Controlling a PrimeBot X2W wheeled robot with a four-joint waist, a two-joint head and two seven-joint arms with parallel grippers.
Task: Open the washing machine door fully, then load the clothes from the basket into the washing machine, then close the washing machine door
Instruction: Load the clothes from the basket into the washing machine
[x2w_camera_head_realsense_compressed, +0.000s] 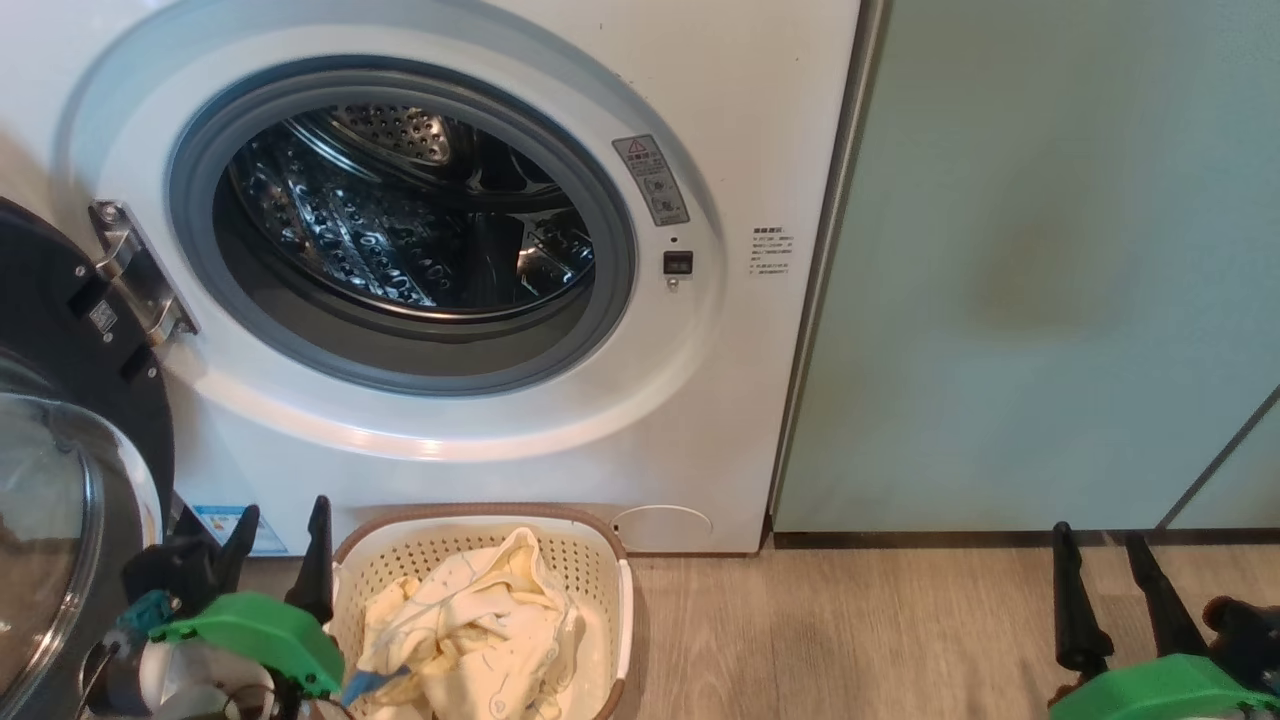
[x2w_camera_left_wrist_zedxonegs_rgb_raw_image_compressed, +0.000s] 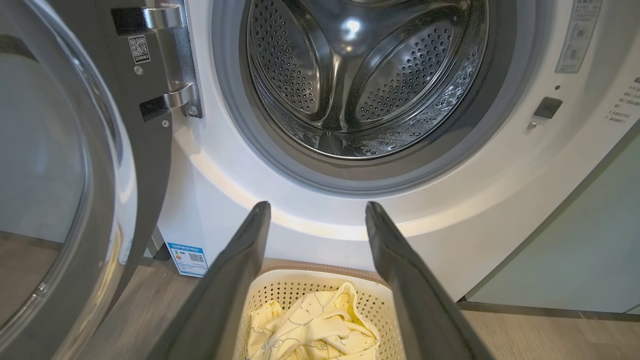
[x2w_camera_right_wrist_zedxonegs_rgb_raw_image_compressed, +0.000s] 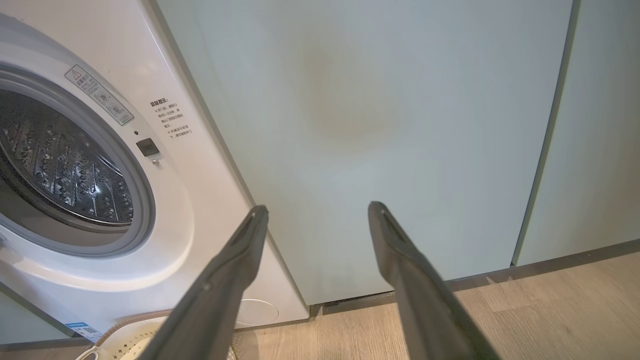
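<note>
Pale wood-grain floor (x2w_camera_head_realsense_compressed: 850, 620) runs along the foot of a smooth, pale green cabinet (x2w_camera_head_realsense_compressed: 1050, 250) on the right, with a broad bare stretch of boards in front of it. Left of the cabinet stands the white washing machine (x2w_camera_head_realsense_compressed: 740, 120). Its round mouth is lined by a grey rubber ring (x2w_camera_head_realsense_compressed: 400, 375), and the shiny perforated steel drum (x2w_camera_head_realsense_compressed: 350, 230) lies beyond. The washing machine door (x2w_camera_head_realsense_compressed: 50, 300), glossy black around a bulging clear glass bowl, hangs swung out at the left on a metal hinge (x2w_camera_head_realsense_compressed: 135, 265).

Near the machine's foot, below the mouth, the basket (x2w_camera_head_realsense_compressed: 480, 512) sits on the floor. It is white, perforated and brown-rimmed, and holds the soft, crumpled pale yellow clothes (x2w_camera_head_realsense_compressed: 480, 620). The left tool (x2w_camera_head_realsense_compressed: 285, 506) hovers at the basket's left edge, its dark fingers apart and gripping nothing. The right tool (x2w_camera_head_realsense_compressed: 1098, 535) hangs over bare floor well to the right, fingers likewise apart.
</note>
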